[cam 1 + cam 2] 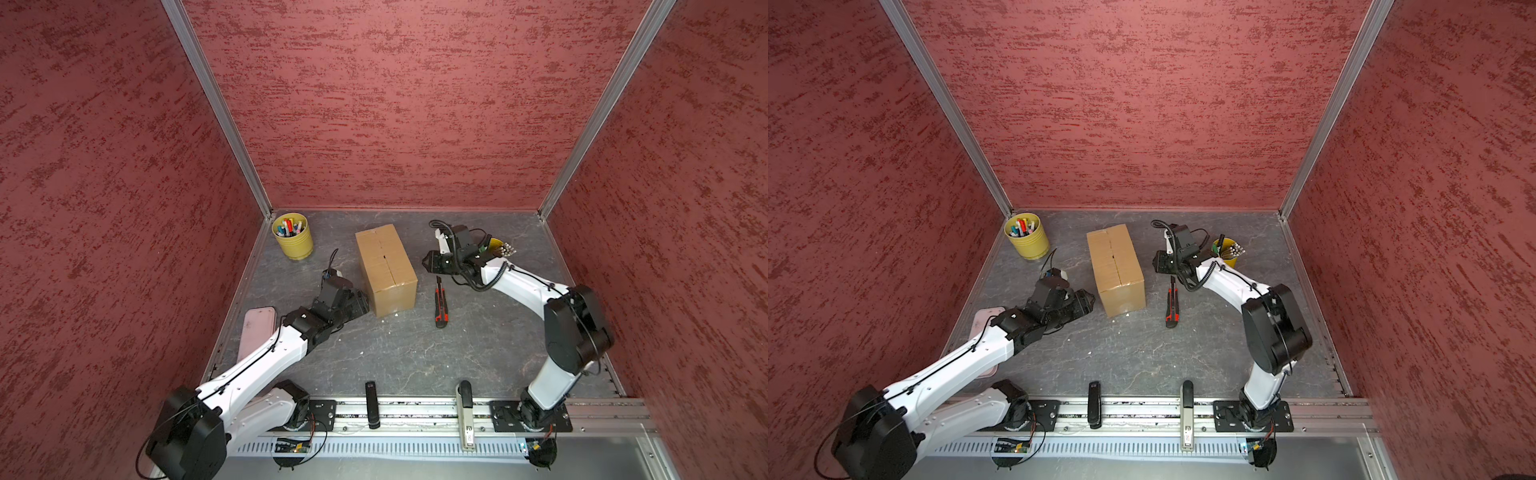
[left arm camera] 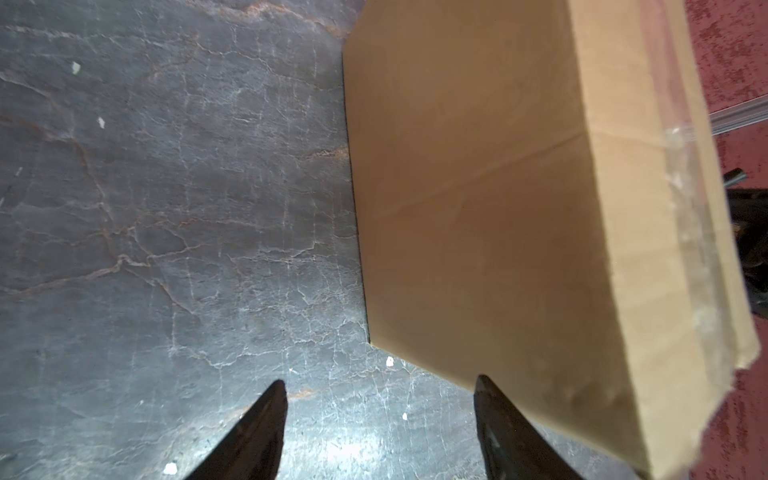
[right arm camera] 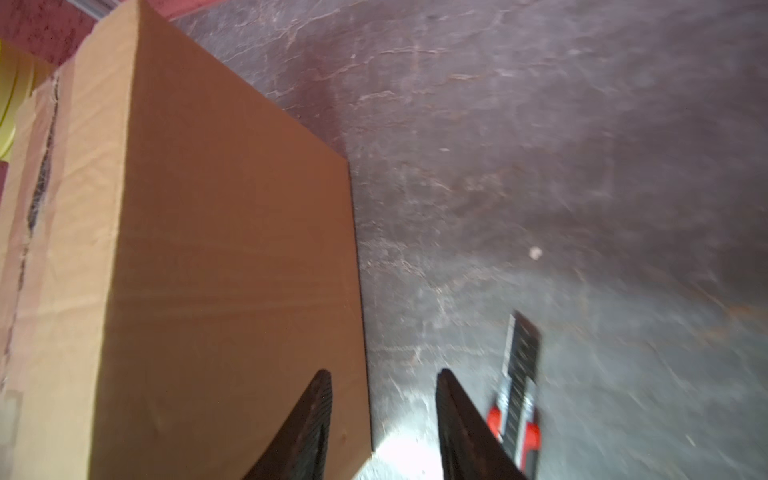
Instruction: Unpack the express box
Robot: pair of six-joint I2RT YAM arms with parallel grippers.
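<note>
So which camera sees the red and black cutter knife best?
The top views: both show the whole knife lying flat on the table, right of the express box. The right wrist view catches it blurred, partly behind the right gripper. The left wrist view misses it.

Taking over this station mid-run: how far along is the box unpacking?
Seemingly done: the centre seam of the express box looks raggedly slit, and the utility knife lies on the table beside it. In hand: nothing; the left gripper and right gripper stand open, empty, on either side of the box. Left: the flaps lie closed, so folding them back and taking out whatever is inside remain.
</note>
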